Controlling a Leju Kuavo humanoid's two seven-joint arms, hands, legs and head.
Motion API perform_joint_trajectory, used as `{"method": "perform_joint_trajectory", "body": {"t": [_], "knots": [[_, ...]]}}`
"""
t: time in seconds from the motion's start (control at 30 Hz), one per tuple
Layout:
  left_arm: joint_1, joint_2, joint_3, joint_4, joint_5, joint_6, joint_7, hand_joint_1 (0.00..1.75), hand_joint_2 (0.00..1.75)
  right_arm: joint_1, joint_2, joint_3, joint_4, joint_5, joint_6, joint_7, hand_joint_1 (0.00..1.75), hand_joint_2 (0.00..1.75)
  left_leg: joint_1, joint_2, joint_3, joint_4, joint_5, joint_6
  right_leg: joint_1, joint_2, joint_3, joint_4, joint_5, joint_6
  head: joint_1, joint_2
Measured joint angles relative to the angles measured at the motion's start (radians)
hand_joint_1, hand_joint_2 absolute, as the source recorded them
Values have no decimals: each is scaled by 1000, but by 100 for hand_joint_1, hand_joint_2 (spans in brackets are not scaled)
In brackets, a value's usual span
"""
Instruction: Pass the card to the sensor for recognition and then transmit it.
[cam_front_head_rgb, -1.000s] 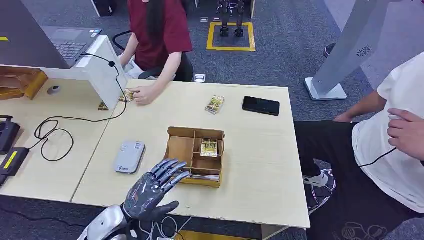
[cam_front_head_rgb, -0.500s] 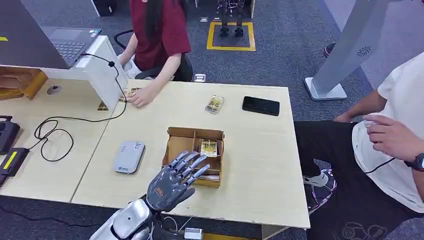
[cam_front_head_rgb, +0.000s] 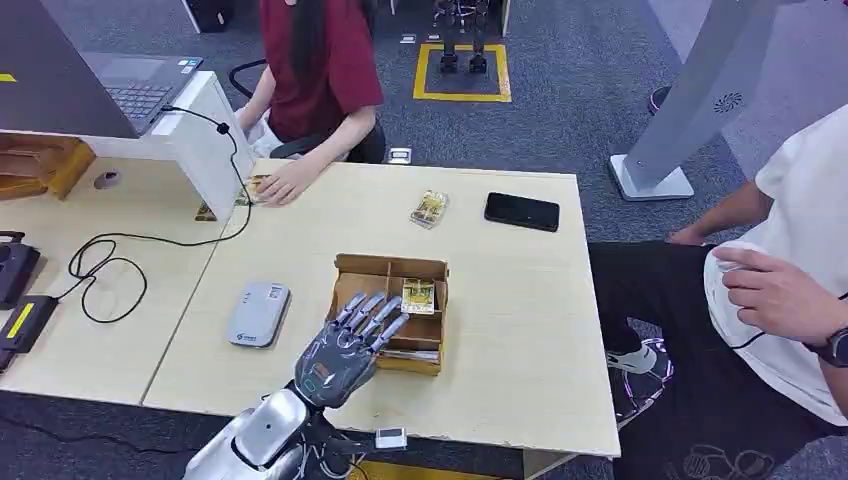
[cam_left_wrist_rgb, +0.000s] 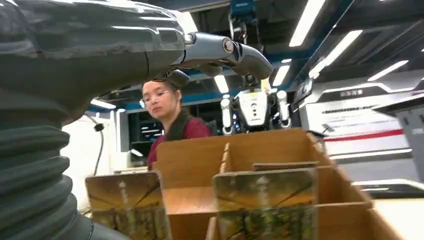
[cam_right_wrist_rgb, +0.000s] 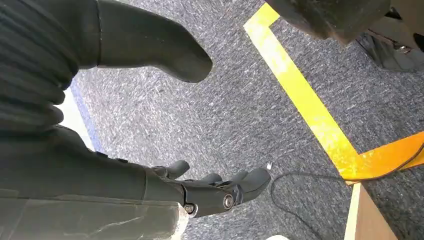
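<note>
The card (cam_front_head_rgb: 418, 296) lies in the upper right compartment of the cardboard box (cam_front_head_rgb: 391, 268), at frame centre on the tabletop (cam_front_head_rgb: 500, 330). The left hand (cam_front_head_rgb: 345, 347) hovers over the box's lower left, fingers spread, holding nothing. The sensor (cam_front_head_rgb: 258, 313) sits left of the box. The right hand (cam_right_wrist_rgb: 210, 187) hangs above carpet, fingers loosely extended, empty.

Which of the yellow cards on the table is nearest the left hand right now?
The yellow card lying in the brown divided cardboard box, just beyond the left hand. The card pack beside the black phone lies farther away.

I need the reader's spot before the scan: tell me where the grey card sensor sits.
In the head view the grey card sensor lies flat on the table, left of the cardboard box and just beyond the left hand.
</note>
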Motion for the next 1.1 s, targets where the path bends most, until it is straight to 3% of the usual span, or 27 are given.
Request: {"method": "perform_joint_trajectory", "body": {"t": [0.33,0.37,0.53,1.1], "knots": [[-3,5,53,22,73,15,-37,0,175,1,0,-8,0,2,1,1,0,175,0,0,0,0,0,0,0,0,0,0,0,0,0,0],[-3,17,90,18,117,0,-51,0,175,2,0,-14,0,2,6,5,0,175,0,0,0,0,0,0,0,0,0,0,0,0,0,0],[-4,30,124,1,146,-24,-76,0,175,2,0,-18,0,3,6,4,0,175,0,0,0,0,0,0,0,0,0,0,0,0,0,0],[-5,39,137,-7,161,-97,-105,0,175,2,0,-23,0,11,6,3,0,175,0,0,0,0,0,0,0,0,0,0,0,0,0,0]]}}
